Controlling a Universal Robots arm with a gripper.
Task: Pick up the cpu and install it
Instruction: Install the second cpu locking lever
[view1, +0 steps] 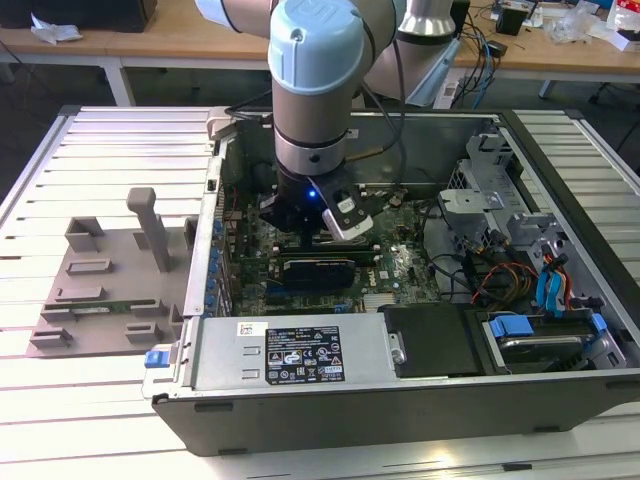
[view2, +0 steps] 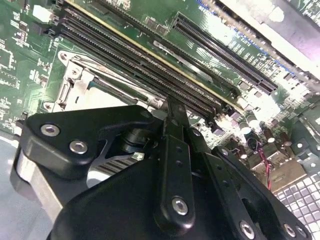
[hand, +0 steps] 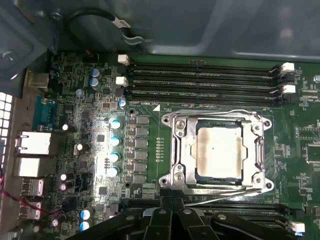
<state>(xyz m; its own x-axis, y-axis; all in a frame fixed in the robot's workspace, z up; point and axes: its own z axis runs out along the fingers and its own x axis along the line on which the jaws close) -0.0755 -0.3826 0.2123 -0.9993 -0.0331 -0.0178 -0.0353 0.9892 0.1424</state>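
The cpu (hand: 218, 150) is a silvery square chip lying flat inside the metal-framed socket (hand: 176, 150) on the green motherboard (hand: 100, 110). The socket's frame sits around the chip, with thin wire levers along its edges. In the first wrist view my gripper (hand: 172, 204) hangs just beside the socket, its two black fingers pressed together with nothing between them. The second wrist view shows the gripper (view2: 175, 112) over the memory slots, with a corner of the socket (view2: 75, 90) beside it. In the exterior view the gripper (view1: 308, 238) is low inside the open computer case (view1: 400, 420).
Memory slots (hand: 205, 82) run along one side of the socket. A long grey box with a label (view1: 290, 352) lines the case's near wall. Drive cages and coloured cables (view1: 530, 270) crowd the exterior view's right. A grey fixture plate (view1: 100, 285) lies outside on the left.
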